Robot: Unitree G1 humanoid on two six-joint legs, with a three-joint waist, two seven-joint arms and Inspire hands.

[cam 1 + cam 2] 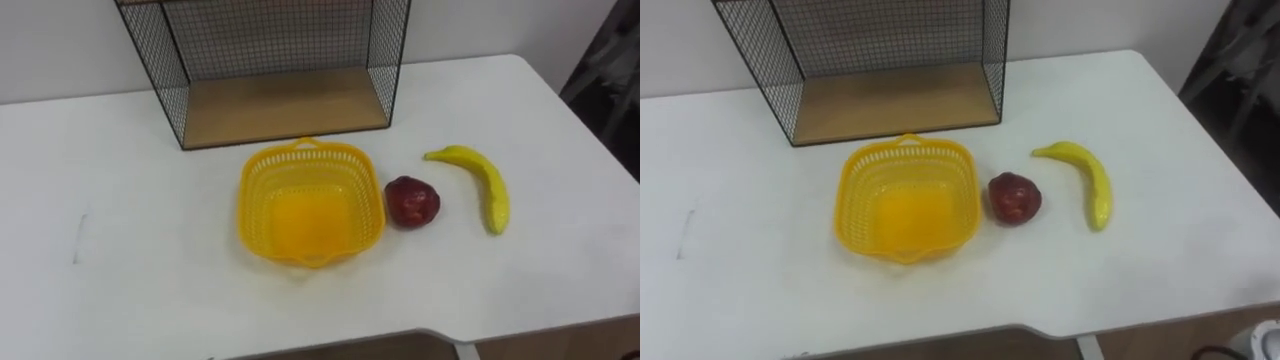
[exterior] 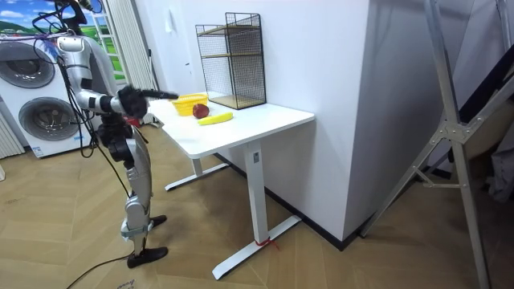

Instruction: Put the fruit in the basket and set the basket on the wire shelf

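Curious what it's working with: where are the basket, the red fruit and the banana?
basket [image 1: 308,222], left eye view, on its bare floor.
red fruit [image 1: 411,201], left eye view, on its middle.
banana [image 1: 490,181], left eye view, on its mid-curve.

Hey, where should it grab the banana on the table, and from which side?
Take the banana around its middle, from above and from its right. It lies flat on the table, and its curved body is fullest at the middle. The apple sits apart on its left, while bare table lies on its right, so fingers can close across the width.
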